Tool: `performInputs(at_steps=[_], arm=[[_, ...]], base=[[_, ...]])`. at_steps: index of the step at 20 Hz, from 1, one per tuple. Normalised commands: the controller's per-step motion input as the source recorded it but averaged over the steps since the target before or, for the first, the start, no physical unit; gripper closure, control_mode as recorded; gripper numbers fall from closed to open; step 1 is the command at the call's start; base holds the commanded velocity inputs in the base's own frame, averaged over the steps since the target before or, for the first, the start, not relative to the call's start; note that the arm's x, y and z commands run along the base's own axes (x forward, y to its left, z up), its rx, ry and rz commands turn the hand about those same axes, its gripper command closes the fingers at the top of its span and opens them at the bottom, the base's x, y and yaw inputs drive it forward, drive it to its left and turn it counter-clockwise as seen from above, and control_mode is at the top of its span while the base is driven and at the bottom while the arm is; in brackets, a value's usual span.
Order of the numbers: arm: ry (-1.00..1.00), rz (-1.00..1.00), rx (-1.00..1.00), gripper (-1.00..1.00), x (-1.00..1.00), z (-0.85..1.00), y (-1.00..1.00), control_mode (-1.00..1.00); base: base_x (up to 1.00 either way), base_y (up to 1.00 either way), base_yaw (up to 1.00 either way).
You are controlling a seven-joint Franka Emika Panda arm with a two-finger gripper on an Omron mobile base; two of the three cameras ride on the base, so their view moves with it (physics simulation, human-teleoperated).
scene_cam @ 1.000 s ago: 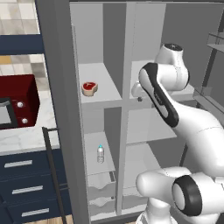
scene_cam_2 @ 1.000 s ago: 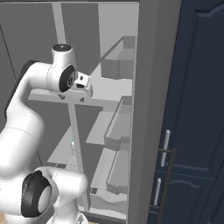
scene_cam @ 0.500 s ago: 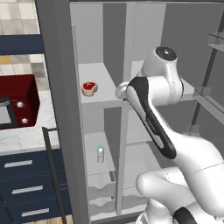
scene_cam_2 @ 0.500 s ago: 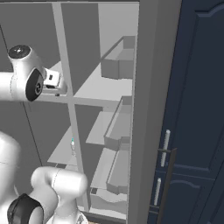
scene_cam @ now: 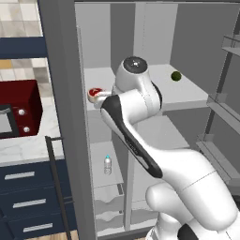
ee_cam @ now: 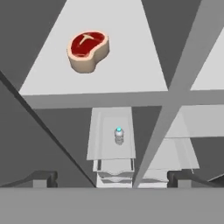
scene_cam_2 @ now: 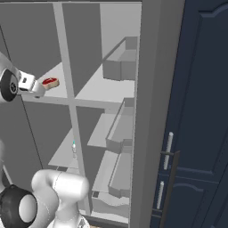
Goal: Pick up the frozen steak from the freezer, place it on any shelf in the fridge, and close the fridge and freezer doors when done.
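Gripper (ee_cam: 112, 177) is seen w/ fingers spread, nothing held, just short of the frozen steak (ee_cam: 88, 50). Steak is laid flat on upper freezer (scene_cam: 101, 154) board: red slab, pale fat rim, white T-bone mark.

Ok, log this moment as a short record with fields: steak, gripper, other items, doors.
steak: frozen steak lies flat on a narrow freezer shelf, untouched
gripper: gripper open, holding nothing, short of the shelf's front edge, with the steak ahead of it
other items: small bottle upright on a lower freezer shelf; dark green round fruit on the wider fridge shelf
doors: fridge and freezer both stand open
task stage: steak not yet picked up
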Motion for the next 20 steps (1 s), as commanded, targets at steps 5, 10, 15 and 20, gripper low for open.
performInputs(at_steps=[5,10,15,20], arm=[[0.01,0.0,0.0,-1.0,0.28,0.0,0.07,-1.0],[0.0,0.0,0.0,-1.0,0.5,-0.04,0.0,-1.0],[0.0,0.0,0.0,-1.0,0.61,-0.16,0.09,-1.0],[0.0,-0.03,0.0,-1.0,0.64,0.0,0.36,-1.0]], base=[[0.0,0.0,0.0],[0.0,0.0,0.0],[0.0,0.0,0.0],[0.0,0.0,0.0]])
